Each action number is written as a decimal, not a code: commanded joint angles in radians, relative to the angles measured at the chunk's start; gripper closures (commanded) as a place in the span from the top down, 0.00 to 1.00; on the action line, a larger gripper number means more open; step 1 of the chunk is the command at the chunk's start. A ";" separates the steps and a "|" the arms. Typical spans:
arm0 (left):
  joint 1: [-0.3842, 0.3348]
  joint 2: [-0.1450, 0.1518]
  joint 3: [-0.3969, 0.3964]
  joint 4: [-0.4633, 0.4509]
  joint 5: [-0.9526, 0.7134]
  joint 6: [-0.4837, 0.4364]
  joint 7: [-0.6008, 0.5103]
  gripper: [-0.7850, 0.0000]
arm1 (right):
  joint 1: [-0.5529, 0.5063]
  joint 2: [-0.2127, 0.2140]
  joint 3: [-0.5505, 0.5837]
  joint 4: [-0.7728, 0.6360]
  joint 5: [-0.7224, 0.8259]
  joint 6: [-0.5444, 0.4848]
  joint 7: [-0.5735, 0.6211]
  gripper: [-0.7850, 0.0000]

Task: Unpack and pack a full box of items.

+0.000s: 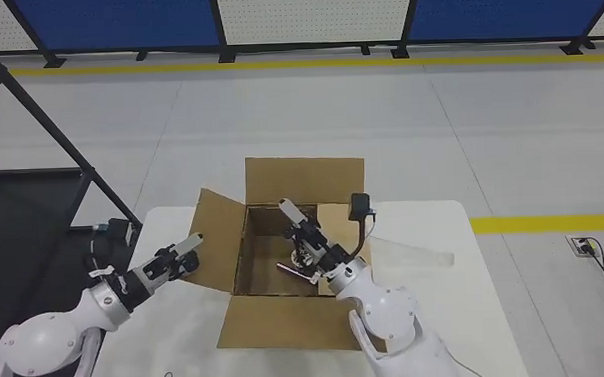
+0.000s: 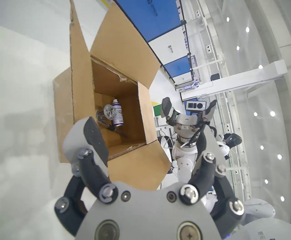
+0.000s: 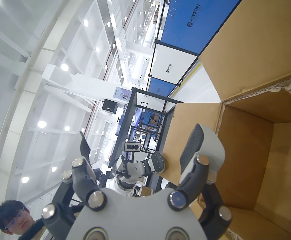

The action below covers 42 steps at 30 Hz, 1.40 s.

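An open cardboard box (image 1: 304, 176) stands mid-table with all flaps folded out. On its floor lie a white spray can with a blue label (image 2: 117, 112), a shiny clear item (image 2: 108, 111) and a thin dark tool (image 2: 116, 130). My right gripper (image 1: 299, 225) hovers open over the box's inside, holding nothing; its own view shows its fingers spread (image 3: 141, 147) before the box's left flap and the room beyond. My left gripper (image 1: 187, 243) is open beside the box's left flap (image 1: 216, 242), fingers wide (image 2: 150, 141), one pad near the flap's edge.
A black device with a cable (image 1: 361, 206), mounted on my right arm, shows at the box's right rim. A clear plastic bag (image 1: 416, 251) lies on the white table (image 1: 456, 313) to the right. A black metal frame (image 1: 40, 128) stands off the table's left side.
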 commanded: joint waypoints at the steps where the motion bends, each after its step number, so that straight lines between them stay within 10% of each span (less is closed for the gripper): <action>1: -0.003 0.001 -0.001 0.029 -0.002 0.010 0.008 1.00 | 0.003 0.002 -0.001 -0.005 0.001 -0.007 0.012 1.00; 42: -0.176 -0.017 0.244 0.332 0.090 -0.012 0.018 1.00 | -0.055 0.040 -0.009 -0.077 0.035 -0.042 0.099 1.00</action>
